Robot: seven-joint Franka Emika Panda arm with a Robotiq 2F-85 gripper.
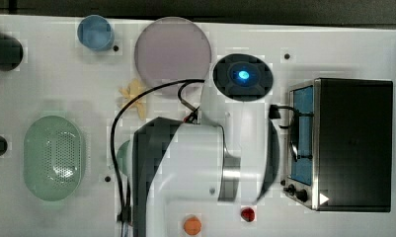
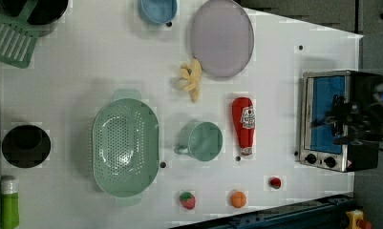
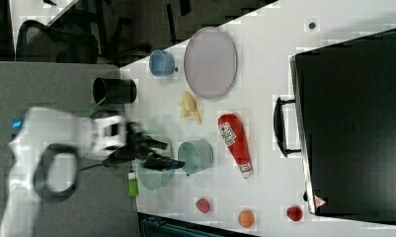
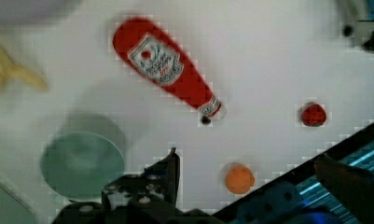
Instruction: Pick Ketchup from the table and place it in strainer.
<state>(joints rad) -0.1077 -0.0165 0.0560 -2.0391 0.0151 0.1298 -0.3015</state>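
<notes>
Top view: the white robot arm (image 1: 195, 163) covers the middle of the white worktop (image 1: 62, 89), hiding its own fingers and whatever lies beneath them. The large pale mint-green oval plastic strainer with a hole-dotted bottom (image 1: 54, 158) sits uncovered at the top view's left, with bare worktop all round its rim.

Left view: the small red ketchup bottle with a white label (image 2: 243, 125) lies flat on the worktop, cap toward the near edge. A round darker-green mug (image 2: 202, 141) stands between it and the strainer (image 2: 125, 147), apart from both. A silver toaster oven with a blue door (image 2: 325, 119) stands at the left view's right — open worktop separates it from the bottle.

Right view: the dark fingers (image 3: 158, 153) hang spread wide and hold nothing, above the strainer's side of the mug (image 3: 195, 156); the ketchup bottle (image 3: 235, 143) lies beyond the mug from them, well apart. The strainer is largely hidden behind the fingers here.

Wrist view: both dark fingertips jut in, spread wide. The ketchup bottle (image 4: 168, 70) lies ahead of them, untouched, with a small orange ball-like fruit (image 4: 239, 179) just beside one fingertip near the worktop's edge.
</notes>
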